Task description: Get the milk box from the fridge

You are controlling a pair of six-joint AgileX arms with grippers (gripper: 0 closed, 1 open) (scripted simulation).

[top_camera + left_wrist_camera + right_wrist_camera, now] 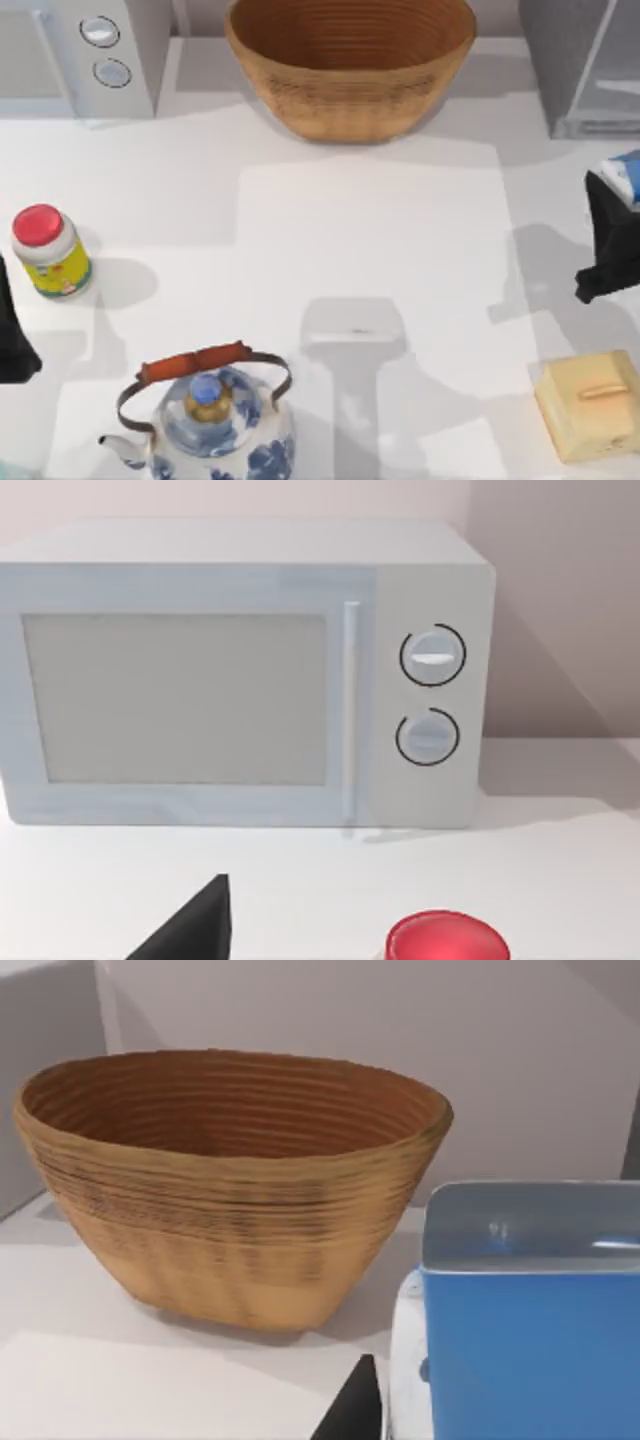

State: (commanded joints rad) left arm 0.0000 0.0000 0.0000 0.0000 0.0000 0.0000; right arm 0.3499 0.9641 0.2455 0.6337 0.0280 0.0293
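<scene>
The milk box [626, 176], blue and white, sits at the table's far right edge, just in front of the fridge [568, 66] and outside it. My right gripper [610, 225] is shut on it from the near side. In the right wrist view the milk box [530, 1330] looms close, with blue sides and a grey top, and one dark finger [352, 1408] lies along its side. My left gripper [12, 335] is parked at the left edge of the table.
A wicker basket [350, 65] stands at the back middle. At the back left is a white microwave [250, 680]. On the left stands a red-lidded jar [50, 250], at the front a blue-patterned kettle [205, 420], at the front right a pale yellow box [590, 405].
</scene>
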